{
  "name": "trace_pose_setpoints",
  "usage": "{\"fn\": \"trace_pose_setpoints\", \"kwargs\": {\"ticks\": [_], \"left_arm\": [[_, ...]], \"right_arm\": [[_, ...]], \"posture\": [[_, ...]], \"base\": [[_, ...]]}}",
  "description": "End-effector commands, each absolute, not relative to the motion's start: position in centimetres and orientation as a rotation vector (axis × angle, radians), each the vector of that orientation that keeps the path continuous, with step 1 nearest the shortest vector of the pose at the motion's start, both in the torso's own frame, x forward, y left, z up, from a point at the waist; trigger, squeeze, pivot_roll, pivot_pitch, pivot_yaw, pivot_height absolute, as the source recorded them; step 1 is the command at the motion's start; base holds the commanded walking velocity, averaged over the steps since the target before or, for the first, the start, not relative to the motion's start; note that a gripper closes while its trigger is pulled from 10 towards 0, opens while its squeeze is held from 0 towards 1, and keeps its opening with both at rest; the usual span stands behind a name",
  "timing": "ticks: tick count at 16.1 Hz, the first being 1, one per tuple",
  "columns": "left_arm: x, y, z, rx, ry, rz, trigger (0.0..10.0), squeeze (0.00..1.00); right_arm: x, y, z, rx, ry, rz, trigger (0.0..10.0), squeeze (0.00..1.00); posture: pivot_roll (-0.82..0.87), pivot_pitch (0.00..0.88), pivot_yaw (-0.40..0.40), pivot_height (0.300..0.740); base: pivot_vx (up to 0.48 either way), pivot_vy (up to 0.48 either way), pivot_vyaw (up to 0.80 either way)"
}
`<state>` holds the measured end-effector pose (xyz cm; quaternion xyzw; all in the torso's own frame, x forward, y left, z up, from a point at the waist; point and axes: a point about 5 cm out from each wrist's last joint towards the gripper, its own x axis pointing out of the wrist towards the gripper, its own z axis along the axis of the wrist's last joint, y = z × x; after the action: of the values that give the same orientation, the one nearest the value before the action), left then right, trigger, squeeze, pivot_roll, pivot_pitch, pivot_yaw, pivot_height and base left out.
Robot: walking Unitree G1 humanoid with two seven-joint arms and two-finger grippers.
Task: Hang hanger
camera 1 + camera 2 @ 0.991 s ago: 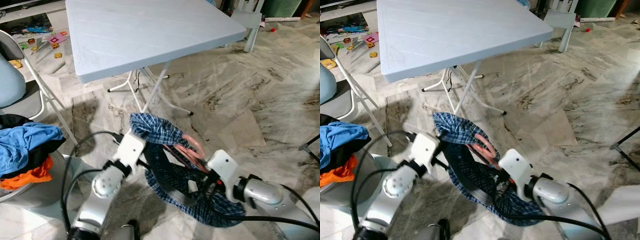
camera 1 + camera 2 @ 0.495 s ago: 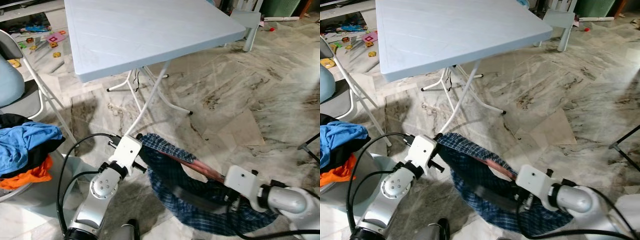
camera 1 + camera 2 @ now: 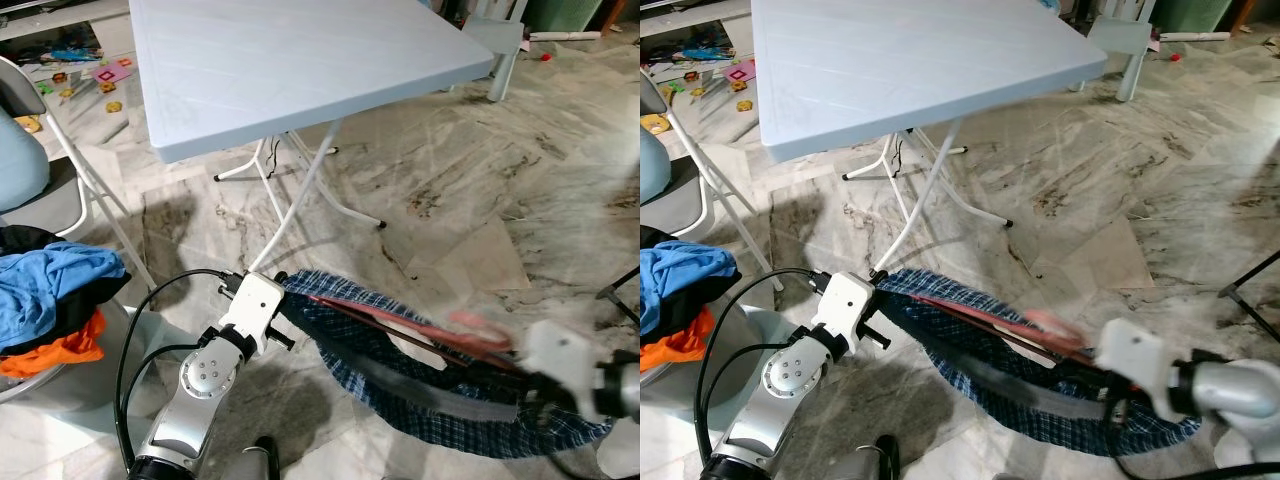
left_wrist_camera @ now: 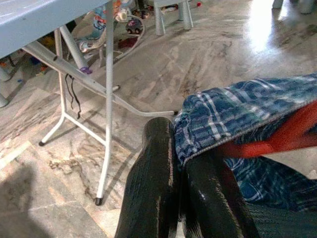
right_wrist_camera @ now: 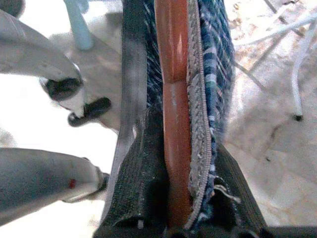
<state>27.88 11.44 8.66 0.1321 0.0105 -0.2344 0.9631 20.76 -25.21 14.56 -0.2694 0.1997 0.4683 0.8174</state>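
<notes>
Two silver robot arms reach forward low over a marble floor (image 3: pixel 520 170), stretching a blue plaid garment (image 3: pixel 400 345) between them. Nearest the camera, the left gripper (image 4: pixel 184 163) has its two black fingers (image 4: pixel 153 173) pressed together, pinching the hem of the plaid cloth at its left end. From the left wrist view, the checked fabric folds over the fingertips and a red hanger (image 4: pixel 282 136) runs off beneath the cloth.

On the right side, the right gripper (image 5: pixel 171 163) is clenched on the hanger, with the plaid fabric caught alongside it; in the right wrist view the reddish-brown bar of the hanger passes straight between the dark finger pads (image 5: pixel 138 183). In the head views this right arm is blurred. The hanger lies nearly level inside the garment, running from the left gripper's end toward the right gripper, well above the floor. The garment sags in a long loop below the hanger, with a grey band along the rim of its opening.

At the far left edge sits a pile of clothes (image 3: pixel 55 300), blue on top with black and orange beneath, heaped in a grey tub. Behind it stands a folding chair (image 3: pixel 40 150) with a pale cushion.

Farther back is a light blue folding table (image 3: pixel 290 60) on white metal legs (image 3: pixel 300 190). Beyond the table's left corner, small colourful toys (image 3: pixel 85 80) are scattered on the floor.
</notes>
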Motion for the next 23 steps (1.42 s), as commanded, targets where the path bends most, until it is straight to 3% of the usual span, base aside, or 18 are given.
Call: {"fn": "trace_pose_setpoints", "kwargs": {"ticks": [1,5,8,9,10,11,15,20,23], "left_arm": [[27.8,13.1,7.8,0.265,0.078,-0.412,0.0,0.00],[27.7,12.8,7.5,0.257,0.091,-0.454,0.0,0.00],[27.8,12.4,7.6,0.241,0.088,-0.470,0.0,0.00],[27.7,12.1,7.6,0.235,0.089,-0.477,1.2,0.00],[27.5,11.7,7.5,0.216,0.096,-0.483,10.0,0.00],[27.2,11.3,7.3,0.183,0.106,-0.491,10.0,1.00],[25.9,9.7,7.2,0.165,0.106,-0.615,10.0,1.00],[25.8,9.6,7.2,0.188,0.103,-0.647,10.0,1.00],[25.2,8.7,8.0,0.195,0.050,-0.752,10.0,1.00]], "right_arm": [[20.6,-26.7,16.1,-0.572,0.423,0.982,10.0,0.00],[20.2,-26.5,18.9,-0.439,0.324,1.050,10.0,0.00],[21.3,-26.6,18.9,-0.402,0.280,0.978,10.0,0.00],[21.7,-26.3,18.4,-0.408,0.274,0.941,10.0,0.00],[22.4,-25.7,17.8,-0.400,0.261,0.887,10.0,0.00],[23.0,-24.7,17.0,-0.392,0.243,0.846,10.0,0.00],[23.1,-22.4,14.8,-0.441,0.251,0.868,10.0,0.00],[24.4,-23.0,14.4,-0.628,0.253,0.813,10.0,0.00],[24.3,-23.4,13.8,-0.762,0.290,0.860,10.0,0.00]], "posture": [[-0.10,0.193,0.014,0.740],[-0.10,0.189,0.017,0.740],[-0.10,0.186,0.017,0.740],[-0.10,0.185,0.014,0.740],[-0.10,0.185,0.014,0.740],[-0.10,0.184,0.010,0.740],[-0.09,0.181,0.008,0.740],[-0.09,0.179,0.006,0.740],[-0.09,0.176,0.007,0.740]], "base": [[0.000,0.000,0.00],[0.000,0.000,0.00],[0.000,0.000,0.00],[0.000,0.000,0.00],[0.000,0.000,0.00],[0.000,0.000,0.00],[0.000,0.000,0.00],[0.000,0.000,0.00],[0.000,0.000,0.00]]}}
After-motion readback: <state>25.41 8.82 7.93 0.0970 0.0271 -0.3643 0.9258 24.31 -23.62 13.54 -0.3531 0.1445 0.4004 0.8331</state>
